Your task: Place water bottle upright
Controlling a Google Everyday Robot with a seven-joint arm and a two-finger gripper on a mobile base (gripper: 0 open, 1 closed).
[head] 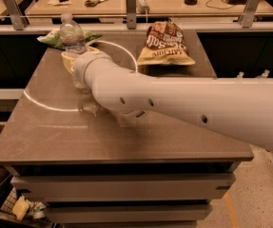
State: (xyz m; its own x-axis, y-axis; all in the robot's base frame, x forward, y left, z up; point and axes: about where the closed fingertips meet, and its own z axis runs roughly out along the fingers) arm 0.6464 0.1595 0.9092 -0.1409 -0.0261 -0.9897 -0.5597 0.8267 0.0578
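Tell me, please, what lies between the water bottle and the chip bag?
In the camera view, only bare table with a white arc; the claw sits at the base of the water bottle.

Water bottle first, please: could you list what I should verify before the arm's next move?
1. Water bottle upright, cap on top: ok.
2. Its base flat on the table: cannot tell, the arm hides it.
3. End effector at the bottle's lower half, table's far left: ok.
4. Chip bag apart from the bottle: ok.
5. Green bag behind it, touching or apart: cannot tell.
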